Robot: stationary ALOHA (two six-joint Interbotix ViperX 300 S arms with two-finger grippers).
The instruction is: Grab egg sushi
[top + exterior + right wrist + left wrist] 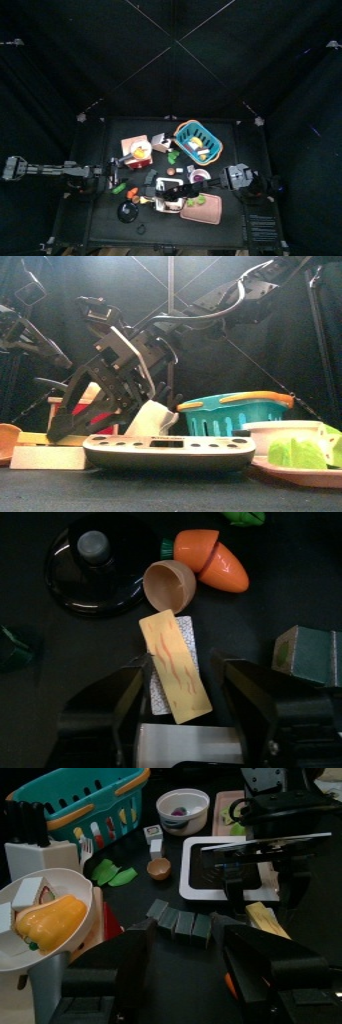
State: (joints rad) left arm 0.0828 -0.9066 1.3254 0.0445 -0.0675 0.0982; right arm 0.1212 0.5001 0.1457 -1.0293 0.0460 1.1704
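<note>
The egg sushi [177, 662], a yellow slab with orange streaks on white rice, lies flat on the black table. My right gripper [187, 680] hangs right over it, reaching in to the table's middle [166, 186]. Its jaws stand open, one on each long side of the sushi, with narrow gaps still showing. From the left wrist view the egg sushi [267, 920] peeks out beside the white scale [227, 868], under the right arm. My left gripper [190, 943] rests open and empty at the table's left side [102, 180].
Close to the sushi are a brown half-shell [171, 584], a carrot [214, 557], a black lid and a dark green block [310, 652]. A teal basket [198, 138] stands at the back. A bowl with a yellow pepper [54, 918] sits near the left arm.
</note>
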